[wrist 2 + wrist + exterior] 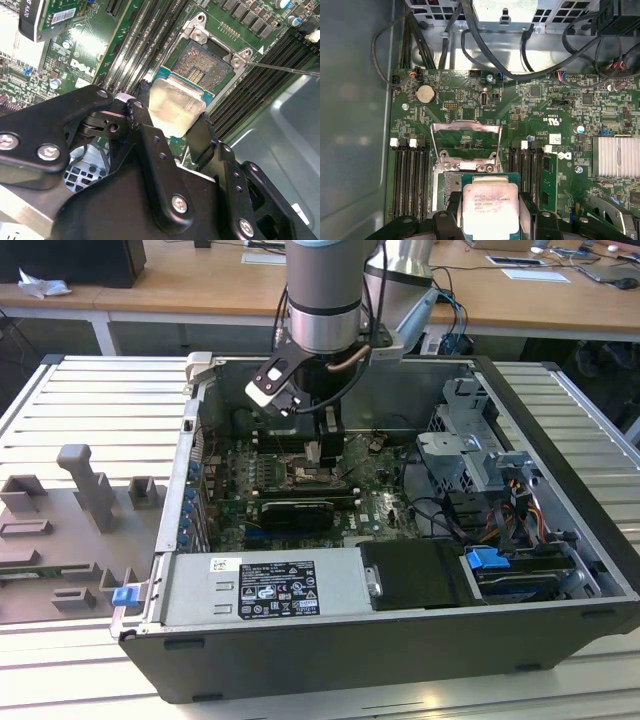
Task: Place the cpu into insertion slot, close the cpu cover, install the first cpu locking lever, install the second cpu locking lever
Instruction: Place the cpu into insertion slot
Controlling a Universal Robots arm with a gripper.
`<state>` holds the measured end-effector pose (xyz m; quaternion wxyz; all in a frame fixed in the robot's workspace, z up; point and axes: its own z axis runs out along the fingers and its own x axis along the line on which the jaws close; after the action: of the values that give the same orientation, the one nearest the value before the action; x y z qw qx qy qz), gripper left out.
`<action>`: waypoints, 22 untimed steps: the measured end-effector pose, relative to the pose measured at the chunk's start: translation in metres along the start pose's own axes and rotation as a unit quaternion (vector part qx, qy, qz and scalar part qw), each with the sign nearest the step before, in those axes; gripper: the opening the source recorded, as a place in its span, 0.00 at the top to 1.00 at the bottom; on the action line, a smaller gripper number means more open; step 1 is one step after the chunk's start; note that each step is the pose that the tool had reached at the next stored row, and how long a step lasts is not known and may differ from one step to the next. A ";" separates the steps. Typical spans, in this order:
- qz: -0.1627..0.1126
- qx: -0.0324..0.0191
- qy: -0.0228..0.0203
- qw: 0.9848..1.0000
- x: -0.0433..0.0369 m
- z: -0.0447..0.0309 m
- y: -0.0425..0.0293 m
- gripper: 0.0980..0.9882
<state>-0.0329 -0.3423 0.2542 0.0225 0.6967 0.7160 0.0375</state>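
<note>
One black claw (490, 210) clenches the silver square cpu (174, 106), partly over the dark metal-rimmed insertion slot (200, 62), at twelve o'clock from the exterior view's long black card (295, 512); we fear skewed seating bending pins.

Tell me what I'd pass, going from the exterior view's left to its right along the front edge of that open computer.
grey moulded fixture tray → small blue clip → silver box with a white label → black panel → blue tab
</note>
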 end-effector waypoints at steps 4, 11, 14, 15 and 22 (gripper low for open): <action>0.000 0.000 0.000 1.000 0.0021 0.0011 -0.0003 0.50; 0.005 0.000 -0.001 1.000 0.0177 0.0203 -0.0141 0.50; 0.012 0.000 -0.002 1.000 0.0199 0.0297 -0.0150 0.50; 0.015 0.000 -0.002 1.000 0.0199 0.0319 -0.0153 0.50; 0.026 0.003 -0.003 1.000 0.0198 0.0424 -0.0164 0.50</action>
<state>-0.0461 -0.3220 0.2110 0.0220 0.7149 0.6980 0.0341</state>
